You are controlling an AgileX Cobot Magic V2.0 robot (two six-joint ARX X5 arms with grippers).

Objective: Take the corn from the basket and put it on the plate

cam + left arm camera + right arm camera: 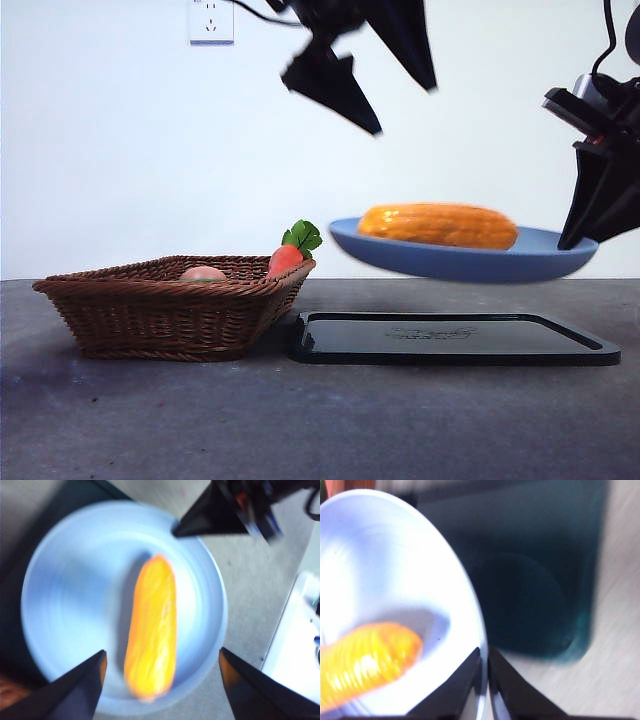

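Above the table, right end effector clamps the plate rim; corn lies flat; left end effector gapes.

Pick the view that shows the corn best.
Front view: the corn is sharp, full length, lying on the plate. Left wrist shows it whole from above but blurred; right wrist shows only one blurred end.

1. The front view is evenly lit and mostly sharp; only the dark arm at the top is smeared.
2. The left wrist view is blurred throughout, and the plate looks washed out and pale.
3. The right wrist view is streaked with blur; glare whitens the plate's surface beside the corn.
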